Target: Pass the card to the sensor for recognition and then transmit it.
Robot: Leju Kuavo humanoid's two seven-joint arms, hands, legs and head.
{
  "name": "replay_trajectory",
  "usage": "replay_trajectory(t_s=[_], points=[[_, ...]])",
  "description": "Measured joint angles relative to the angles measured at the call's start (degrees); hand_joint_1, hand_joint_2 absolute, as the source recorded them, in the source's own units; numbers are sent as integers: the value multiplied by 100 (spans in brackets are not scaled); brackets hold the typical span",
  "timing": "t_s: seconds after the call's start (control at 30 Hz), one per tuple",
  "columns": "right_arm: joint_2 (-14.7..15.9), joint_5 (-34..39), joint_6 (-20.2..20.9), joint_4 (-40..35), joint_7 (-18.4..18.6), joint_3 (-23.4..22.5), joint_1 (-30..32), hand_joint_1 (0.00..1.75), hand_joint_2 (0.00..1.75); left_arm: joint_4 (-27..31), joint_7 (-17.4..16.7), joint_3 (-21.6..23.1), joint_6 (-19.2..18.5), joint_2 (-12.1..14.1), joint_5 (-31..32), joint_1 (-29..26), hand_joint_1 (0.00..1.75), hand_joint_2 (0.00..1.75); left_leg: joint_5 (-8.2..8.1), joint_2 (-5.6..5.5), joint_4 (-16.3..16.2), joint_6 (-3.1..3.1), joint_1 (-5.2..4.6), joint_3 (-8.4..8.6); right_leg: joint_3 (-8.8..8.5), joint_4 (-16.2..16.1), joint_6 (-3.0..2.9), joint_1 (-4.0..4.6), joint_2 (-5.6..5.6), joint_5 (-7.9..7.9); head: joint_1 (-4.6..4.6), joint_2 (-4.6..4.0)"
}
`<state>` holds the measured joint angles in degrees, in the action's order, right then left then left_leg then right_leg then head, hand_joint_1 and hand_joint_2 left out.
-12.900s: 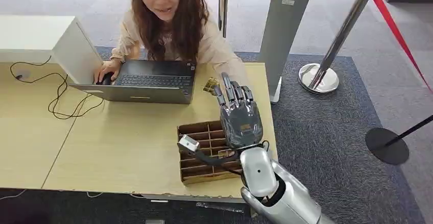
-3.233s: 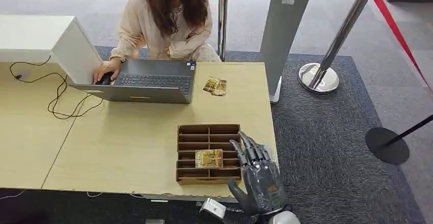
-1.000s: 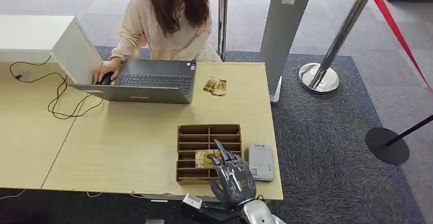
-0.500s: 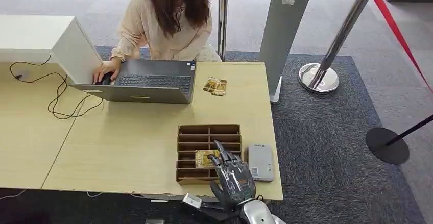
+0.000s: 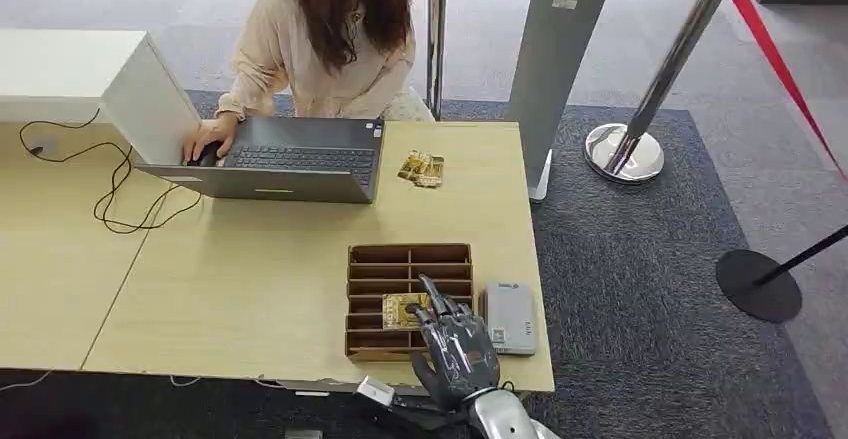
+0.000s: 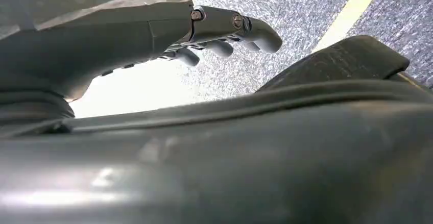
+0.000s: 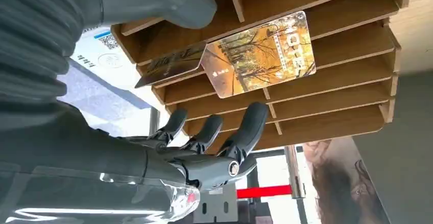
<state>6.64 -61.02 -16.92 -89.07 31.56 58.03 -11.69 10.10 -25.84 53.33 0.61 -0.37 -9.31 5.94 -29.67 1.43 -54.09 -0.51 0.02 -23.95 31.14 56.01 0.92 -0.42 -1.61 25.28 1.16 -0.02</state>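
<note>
while your right hand [image 5: 456, 352] hovers spread and empty above the card [image 7: 259, 53], its fingers [image 7: 248, 127] reach toward it for a pickup. the card lies across the wooden tray [image 5: 367, 289], just beside the sensor [image 5: 509, 316] for the scan.

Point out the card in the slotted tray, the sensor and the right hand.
card [image 7: 258, 53], right wrist view, its printed face.
sensor [image 5: 510, 316], head view, its grey top.
right hand [image 5: 457, 351], head view, the back of the hand.

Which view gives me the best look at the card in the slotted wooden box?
The right wrist view: the card lies in full sight across the wooden box, its printed face clear. In the head view the card is small and the right hand partly covers it.
</note>
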Motion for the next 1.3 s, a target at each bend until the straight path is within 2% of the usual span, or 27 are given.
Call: replay_trajectory(t_s=[0.83,1.3], points=[[-63,24,-50,273,17,-28,-56,68,175,0,0,-9,0,9,-39,0,0,0,0,0,0,0,0,0,0,0,0,0,0,0,0,0],[-61,-194,-133,304,171,-44,-60,72,175,0,2,-15,-39,33,-113,-2,0,0,0,0,0,0,0,0,0,0,0,0,0,0,0,-2]])
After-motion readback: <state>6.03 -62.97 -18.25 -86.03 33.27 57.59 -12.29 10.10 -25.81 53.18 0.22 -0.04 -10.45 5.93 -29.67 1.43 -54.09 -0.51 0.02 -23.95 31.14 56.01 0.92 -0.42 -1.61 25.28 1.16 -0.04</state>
